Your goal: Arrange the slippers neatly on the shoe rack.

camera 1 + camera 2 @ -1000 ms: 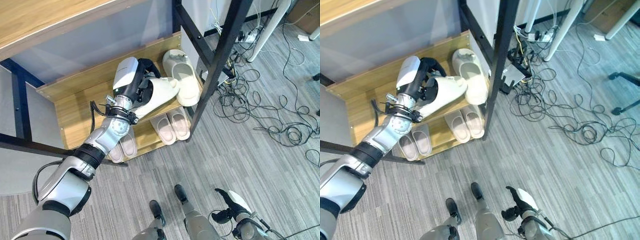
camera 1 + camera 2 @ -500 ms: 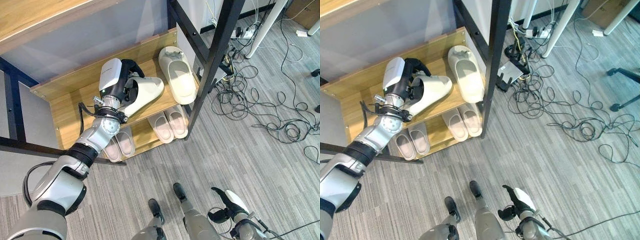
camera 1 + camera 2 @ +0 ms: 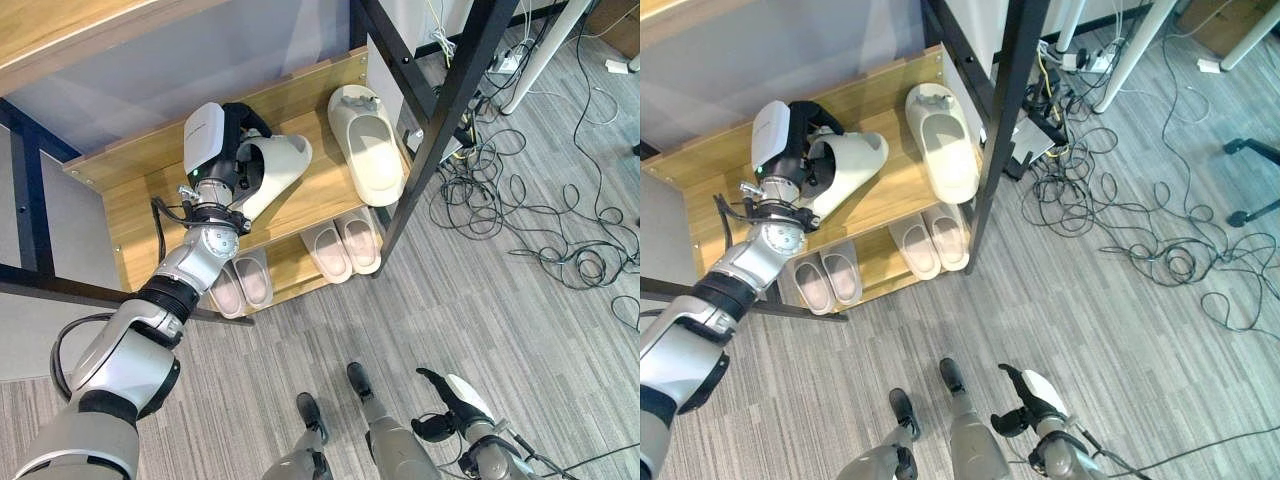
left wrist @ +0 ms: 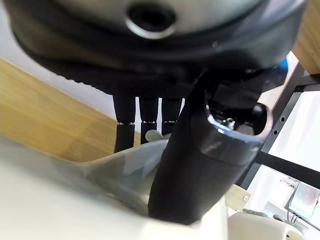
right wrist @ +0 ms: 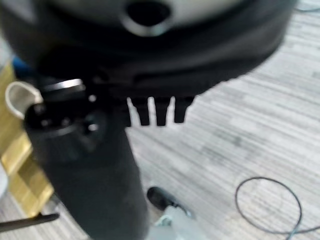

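Observation:
My left hand [image 3: 232, 150] is shut on a cream slipper [image 3: 272, 168], held over the wooden upper shelf [image 3: 300, 205] of the shoe rack with its toe pointing to the back right. In the left wrist view the thumb [image 4: 200, 165] sits inside the slipper [image 4: 60, 200] and the fingers [image 4: 125, 135] lie on its outside. The matching cream slipper [image 3: 368, 150] lies flat on the same shelf to the right, a gap away. My right hand [image 3: 447, 402] hangs well above the floor, fingers relaxed and holding nothing.
Two pairs of pale pink slippers [image 3: 342, 245] [image 3: 240, 285] lie on the lower shelf. A black frame post [image 3: 440, 120] stands at the rack's right end. Tangled cables [image 3: 520, 200] cover the grey floor to the right, near a white table leg [image 3: 540, 50].
My left hand has carried the cream slipper to the left and back over the shelf, away from the other slipper, and turned its toe more towards the back.

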